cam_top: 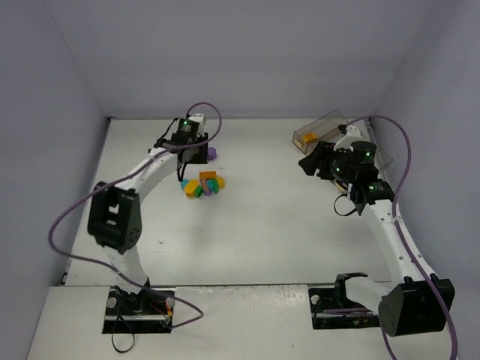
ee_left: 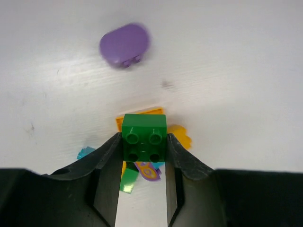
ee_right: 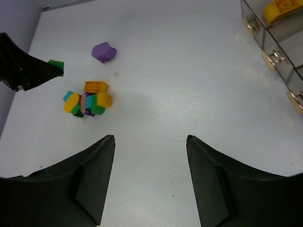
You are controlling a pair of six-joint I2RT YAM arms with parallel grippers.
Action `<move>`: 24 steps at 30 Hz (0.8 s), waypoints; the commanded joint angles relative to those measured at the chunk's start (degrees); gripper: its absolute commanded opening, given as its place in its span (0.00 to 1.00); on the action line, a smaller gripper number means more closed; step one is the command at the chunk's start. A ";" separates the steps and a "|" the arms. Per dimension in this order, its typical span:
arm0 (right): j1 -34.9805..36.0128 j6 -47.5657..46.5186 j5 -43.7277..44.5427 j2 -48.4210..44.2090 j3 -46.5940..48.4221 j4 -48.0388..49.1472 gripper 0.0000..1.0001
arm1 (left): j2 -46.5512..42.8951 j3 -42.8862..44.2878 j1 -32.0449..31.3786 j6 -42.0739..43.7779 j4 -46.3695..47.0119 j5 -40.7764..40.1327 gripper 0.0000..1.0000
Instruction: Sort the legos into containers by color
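Note:
My left gripper [ee_left: 144, 142] is shut on a green four-stud lego [ee_left: 144, 128] and holds it above the pile of legos [cam_top: 202, 185]; orange, teal, green and purple pieces show beneath it. In the top view the left gripper [cam_top: 192, 159] is just behind the pile. A rounded purple lego [ee_left: 124, 45] lies alone on the table beyond it. My right gripper [ee_right: 150, 139] is open and empty, hovering over bare table beside the containers [cam_top: 337, 131]. An orange lego [ee_right: 284, 9] lies in one bin. The pile [ee_right: 87, 103] also shows in the right wrist view.
The clear tray [ee_right: 277, 42] stands at the back right against the wall, its metal latches facing the table. Grey walls close the table on the left, back and right. Purple cables loop over both arms.

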 commanded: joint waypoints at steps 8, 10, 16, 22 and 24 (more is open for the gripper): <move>7.63 5.40 -13.74 7.23 13.98 3.26 0.58 | -29.85 -16.33 -4.18 32.30 22.35 25.36 0.07; 10.18 6.36 -14.96 8.56 15.66 3.26 0.58 | -32.06 -18.00 -5.32 35.30 19.91 30.27 0.07; 16.24 7.25 -15.50 11.90 20.85 3.43 0.58 | -38.83 -20.91 -9.63 45.07 16.47 31.09 0.07; 22.14 7.69 -13.83 14.62 21.99 3.96 0.58 | -40.95 -21.17 -12.35 48.67 14.27 31.09 0.07; 23.81 8.30 -13.22 15.15 21.99 4.48 0.58 | -41.21 -21.26 -13.67 49.47 14.00 30.31 0.07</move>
